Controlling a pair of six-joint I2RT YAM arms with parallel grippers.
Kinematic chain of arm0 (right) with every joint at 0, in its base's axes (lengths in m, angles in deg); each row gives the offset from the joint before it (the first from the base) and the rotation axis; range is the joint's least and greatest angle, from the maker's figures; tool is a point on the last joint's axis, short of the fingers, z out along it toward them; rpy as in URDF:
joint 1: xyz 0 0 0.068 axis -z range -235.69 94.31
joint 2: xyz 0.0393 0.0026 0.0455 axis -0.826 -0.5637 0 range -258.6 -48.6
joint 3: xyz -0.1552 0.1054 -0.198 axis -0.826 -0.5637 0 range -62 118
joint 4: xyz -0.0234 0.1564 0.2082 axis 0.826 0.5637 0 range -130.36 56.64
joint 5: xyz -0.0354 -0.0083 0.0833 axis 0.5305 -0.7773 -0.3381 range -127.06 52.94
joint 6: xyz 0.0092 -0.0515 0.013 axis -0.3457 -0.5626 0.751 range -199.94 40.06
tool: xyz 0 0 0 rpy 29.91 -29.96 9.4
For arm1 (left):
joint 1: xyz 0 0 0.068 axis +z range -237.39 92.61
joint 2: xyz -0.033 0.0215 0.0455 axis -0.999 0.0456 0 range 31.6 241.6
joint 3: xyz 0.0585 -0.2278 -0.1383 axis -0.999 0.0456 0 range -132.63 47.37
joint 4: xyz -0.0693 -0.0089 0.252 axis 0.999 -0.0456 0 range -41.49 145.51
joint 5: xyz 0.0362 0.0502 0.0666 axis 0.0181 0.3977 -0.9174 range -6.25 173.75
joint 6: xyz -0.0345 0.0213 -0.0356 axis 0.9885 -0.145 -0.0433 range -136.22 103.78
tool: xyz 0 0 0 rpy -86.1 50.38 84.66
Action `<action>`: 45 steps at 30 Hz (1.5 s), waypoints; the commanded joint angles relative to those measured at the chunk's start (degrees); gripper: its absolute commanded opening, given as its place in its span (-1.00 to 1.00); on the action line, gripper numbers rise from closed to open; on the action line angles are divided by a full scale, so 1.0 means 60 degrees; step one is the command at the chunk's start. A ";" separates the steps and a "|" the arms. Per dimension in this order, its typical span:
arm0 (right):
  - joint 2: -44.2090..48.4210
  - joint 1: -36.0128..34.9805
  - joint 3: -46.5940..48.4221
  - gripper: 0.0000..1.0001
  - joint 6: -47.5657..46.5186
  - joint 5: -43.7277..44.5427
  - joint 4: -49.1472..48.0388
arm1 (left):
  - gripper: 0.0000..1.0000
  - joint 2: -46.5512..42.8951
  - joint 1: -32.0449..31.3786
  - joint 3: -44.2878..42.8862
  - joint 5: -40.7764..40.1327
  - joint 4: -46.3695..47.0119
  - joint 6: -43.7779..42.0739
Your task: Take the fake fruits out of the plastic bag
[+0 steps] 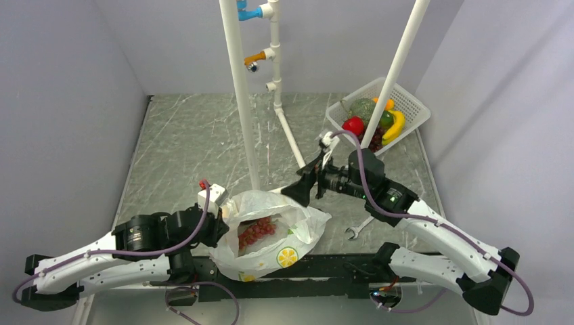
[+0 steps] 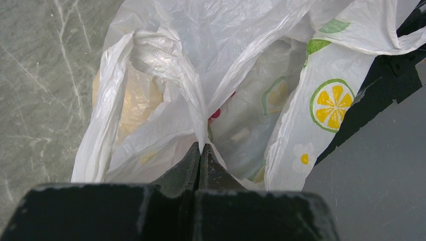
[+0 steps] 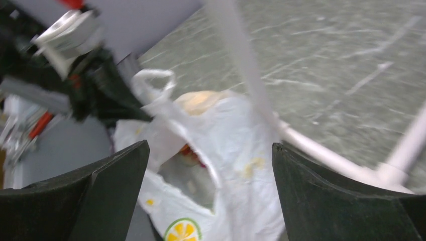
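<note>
The plastic bag (image 1: pixel 291 233) (image 2: pixel 221 55) (image 3: pixel 241 150), white with lemon prints, lies at the table's near edge with its mouth open. A light red grape bunch (image 1: pixel 257 231) lies inside it. A yellow-orange round fruit (image 2: pixel 131 98) (image 3: pixel 200 100) shows through the film at the bag's far left side. My left gripper (image 1: pixel 220 218) (image 2: pixel 201 149) is shut on a fold of the bag's rim. My right gripper (image 1: pixel 296 191) (image 3: pixel 210 146) stands wide open just off the bag's right rim, with nothing between its fingers. A red apple (image 1: pixel 353 124) and a yellow banana (image 1: pixel 396 126) lie in the basket.
A white basket (image 1: pixel 413 103) at the back right also holds a green netted melon (image 1: pixel 363 108) and dark grapes (image 1: pixel 374 139). White pipes (image 1: pixel 244 115) rise from the table's middle just behind the bag. A wrench (image 1: pixel 359 227) lies beside the right arm.
</note>
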 commanded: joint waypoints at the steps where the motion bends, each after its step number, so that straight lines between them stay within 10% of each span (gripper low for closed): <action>1: -0.0192 -0.1423 0.0501 0.89 -0.0719 -0.0694 -0.0278 | -1.00 0.0195 -0.0086 -0.0099 -0.0293 0.0008 0.0131; 14: -0.2916 -0.5149 0.0301 0.51 -0.1234 0.3121 -0.1048 | -1.00 0.0274 -0.0087 -0.0120 -0.0431 -0.0096 0.0256; 23: -0.4364 -0.5359 -0.0450 0.42 -0.1261 0.4557 -0.2382 | -1.00 0.0363 -0.0116 -0.0122 -0.0442 -0.0111 0.0267; 45: -0.6718 -0.5346 -0.1493 0.92 -0.1232 0.6932 -0.4298 | -1.00 0.0583 -0.0160 -0.0142 -0.0445 -0.0140 0.0273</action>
